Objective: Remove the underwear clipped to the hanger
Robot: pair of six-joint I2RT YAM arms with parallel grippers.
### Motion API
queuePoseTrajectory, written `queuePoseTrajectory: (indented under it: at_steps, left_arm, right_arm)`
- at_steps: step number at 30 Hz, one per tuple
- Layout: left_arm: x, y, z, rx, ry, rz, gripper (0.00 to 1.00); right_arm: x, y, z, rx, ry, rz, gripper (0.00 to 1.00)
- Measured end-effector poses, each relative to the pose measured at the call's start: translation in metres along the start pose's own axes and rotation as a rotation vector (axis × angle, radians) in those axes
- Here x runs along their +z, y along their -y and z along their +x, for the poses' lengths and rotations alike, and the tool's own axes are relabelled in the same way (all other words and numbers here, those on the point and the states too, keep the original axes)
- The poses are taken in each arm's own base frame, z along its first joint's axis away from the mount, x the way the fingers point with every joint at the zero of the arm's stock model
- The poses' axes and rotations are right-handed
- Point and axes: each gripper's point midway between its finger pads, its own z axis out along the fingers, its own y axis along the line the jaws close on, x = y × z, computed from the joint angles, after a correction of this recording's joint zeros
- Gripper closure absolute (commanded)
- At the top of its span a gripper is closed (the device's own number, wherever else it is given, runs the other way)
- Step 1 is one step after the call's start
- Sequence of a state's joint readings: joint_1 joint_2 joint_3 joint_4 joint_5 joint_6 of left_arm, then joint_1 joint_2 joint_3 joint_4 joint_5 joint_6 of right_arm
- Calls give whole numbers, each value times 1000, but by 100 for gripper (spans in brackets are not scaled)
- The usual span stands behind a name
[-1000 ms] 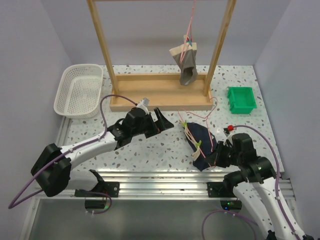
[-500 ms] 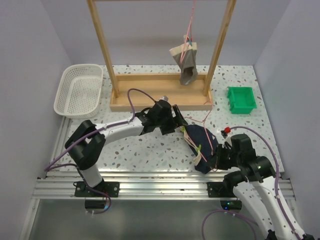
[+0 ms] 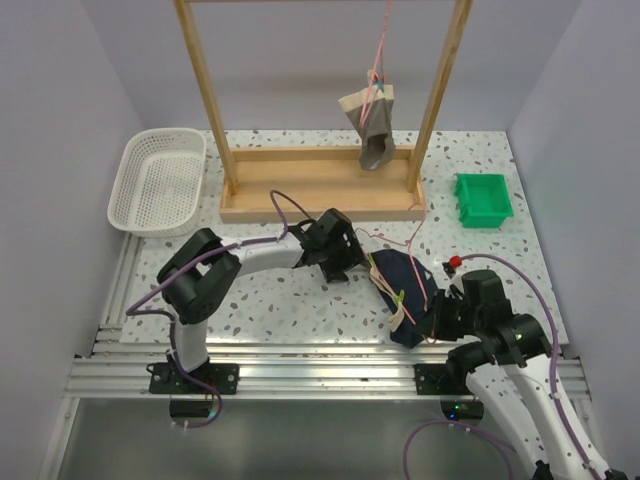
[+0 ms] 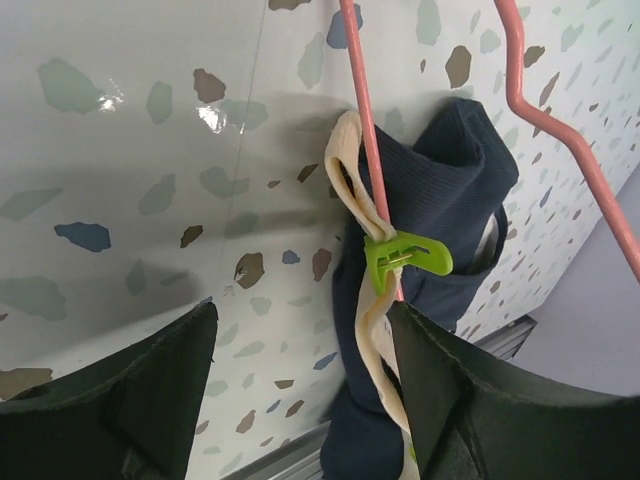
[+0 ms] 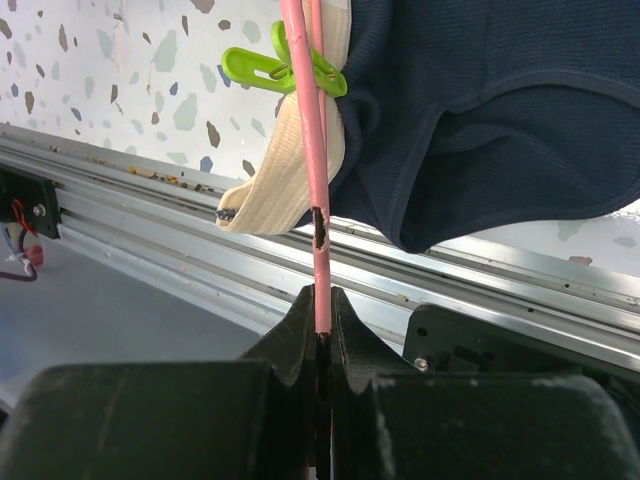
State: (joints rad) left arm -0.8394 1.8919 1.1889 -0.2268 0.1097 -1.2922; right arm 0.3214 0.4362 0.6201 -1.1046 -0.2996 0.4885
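- Underwear, the navy pair [image 3: 408, 285], lies crumpled on the table [image 3: 290, 300] between the two grippers, just ahead of the left one and just beyond the right one.
- The left gripper [image 4: 300, 330] hangs low over the table with its fingers [image 4: 150, 390] spread apart and nothing between them.
- In the left wrist view the navy pair sits just past the right-hand finger, close to it; whether they touch cannot be told.
- A green clip [image 4: 405, 258] pins the tan waistband [image 4: 350, 190] to the pink hanger [image 4: 362, 120], ahead of the left gripper's right-hand finger.
- The right gripper [image 5: 320, 300] is pressed together on the hanger's thin pink wire, which runs up out of the fingertips.
- Just above that grip, the wire passes over the waistband and the green clip, with the navy cloth draped to the right of the wire.
- The grey pair [image 3: 374, 128] hangs from another pink hanger on the wooden rack [image 3: 320, 195], well apart from both grippers, on the far side of the left one.
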Motion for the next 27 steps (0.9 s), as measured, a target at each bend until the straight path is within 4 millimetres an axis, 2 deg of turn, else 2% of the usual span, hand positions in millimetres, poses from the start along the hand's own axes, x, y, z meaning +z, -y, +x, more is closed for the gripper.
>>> queuePoseTrajectory:
  at_steps: [2, 7, 11, 15, 21, 27]
  left_arm:
    - [2, 2, 0, -13, -4, -1, 26]
    - [-2, 29, -6, -32, 2, 59, 24]
    - [-5, 41, -6, -40, -6, 86, 24]
    - [6, 46, -5, -38, -21, 82, 26]
    - [28, 28, 1, -53, -51, 21, 50]
    - [29, 32, -1, -54, -55, 27, 77]
  right_arm:
    - [0, 0, 0, 0, 0, 2, 100]
    - [0, 1, 1, 1, -2, 4, 100]
    - [0, 1, 1, 1, -2, 5, 100]
    - [1, 1, 0, 1, -1, 7, 100]
    - [1, 4, -1, 2, 6, 20, 100]
    - [1, 4, -1, 2, 5, 21, 100]
